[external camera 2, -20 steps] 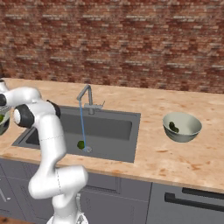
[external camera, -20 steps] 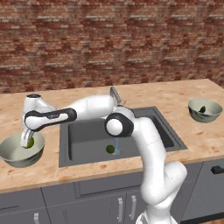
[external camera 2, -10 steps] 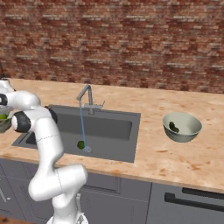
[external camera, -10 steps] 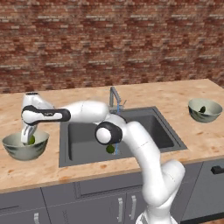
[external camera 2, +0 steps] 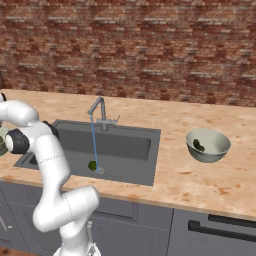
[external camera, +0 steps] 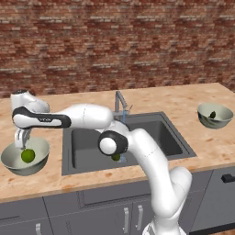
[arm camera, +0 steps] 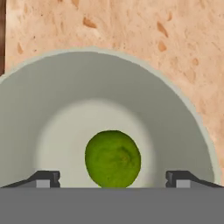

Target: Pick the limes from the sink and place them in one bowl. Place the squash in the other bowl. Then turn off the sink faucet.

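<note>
**Lime released into the left-hand bowl, one lime left under the running tap**

Left base view: the arm reached across to the left edge of the frame, the forearm lying level over the counter and the gripper (external camera: 21, 140) pointing straight down into the pale bowl (external camera: 9, 158) at lower left. A lime (external camera: 28, 155) lay in that bowl just beneath the fingers, apart from them. A second lime (external camera: 116, 157) sat on the sink (external camera: 160, 133) floor at centre, partly hidden behind the elbow joint, close to the stream from the faucet (external camera: 120, 102). The other bowl (external camera: 205, 118) at right held the dark squash (external camera: 212, 114).

Right base view: the second lime (external camera 2: 92, 165) rested beside the water column in the basin, left of centre; the squash (external camera 2: 198, 145) lay inside the right bowl (external camera 2: 220, 148).

Hand view: the lime (arm camera: 113, 159) sat low in the frame at the bowl's (arm camera: 183, 105) bottom, between the two fingertips (arm camera: 43, 179), which stood spread wide and clear of it, holding nothing.

Judged from its look, a lime is light, firm and smooth-skinned; wet from the tap it could roll or slip, so a pinch across its widest middle from above seemed safest.
</note>
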You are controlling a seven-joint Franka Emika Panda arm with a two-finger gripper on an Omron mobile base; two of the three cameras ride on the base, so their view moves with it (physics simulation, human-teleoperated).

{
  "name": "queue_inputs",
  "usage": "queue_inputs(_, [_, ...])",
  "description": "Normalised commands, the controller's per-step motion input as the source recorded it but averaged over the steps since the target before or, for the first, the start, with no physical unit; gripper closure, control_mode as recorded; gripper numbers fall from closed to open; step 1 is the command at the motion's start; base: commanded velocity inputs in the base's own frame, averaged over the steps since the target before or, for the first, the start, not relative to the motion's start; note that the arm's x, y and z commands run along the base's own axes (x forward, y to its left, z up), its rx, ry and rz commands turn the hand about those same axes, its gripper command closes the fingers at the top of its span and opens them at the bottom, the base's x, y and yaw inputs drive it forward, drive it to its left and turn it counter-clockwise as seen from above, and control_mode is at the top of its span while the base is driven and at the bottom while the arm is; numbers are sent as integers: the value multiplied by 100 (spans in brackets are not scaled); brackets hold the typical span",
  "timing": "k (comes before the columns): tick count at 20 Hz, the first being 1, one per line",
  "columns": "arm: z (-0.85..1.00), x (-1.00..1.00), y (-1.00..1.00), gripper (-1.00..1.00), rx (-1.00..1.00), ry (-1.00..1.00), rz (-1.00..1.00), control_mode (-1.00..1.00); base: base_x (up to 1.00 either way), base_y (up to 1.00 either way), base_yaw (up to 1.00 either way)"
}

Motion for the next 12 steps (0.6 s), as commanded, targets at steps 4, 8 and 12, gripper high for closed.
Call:
queue_inputs(4, [19,-84,-41,-100,5,-35,0,-100,0,0,0])
queue_inputs(8, [13,-85,-82,-100,12,-33,-2,-100,0,0,0])
queue_inputs(12, [1,-77,-100,-100,25,-30,-8,-100,0,0,0])
